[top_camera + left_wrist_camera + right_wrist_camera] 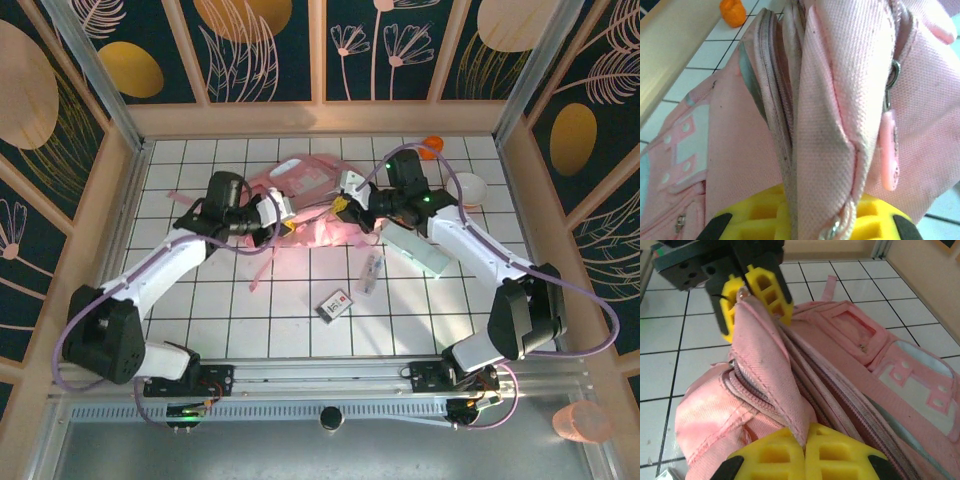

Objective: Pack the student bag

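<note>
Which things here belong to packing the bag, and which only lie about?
Job: soft pink fabric backpack, gripped by left pincer and right pincer; probably the long pale-green case, small dark card.
Lying about: small orange object, white round dish.

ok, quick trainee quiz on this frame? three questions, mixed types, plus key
1. True or false: the left fingers and the right fingers are both shut on fabric of the student bag.
2. Where does the small orange object lie? A) beside the far wall B) between the arm bases C) inside the bag
3. Fill in: the zip pull hanging in the left wrist view is ___ in colour.
Key: 1 true; 2 A; 3 pink.
</note>
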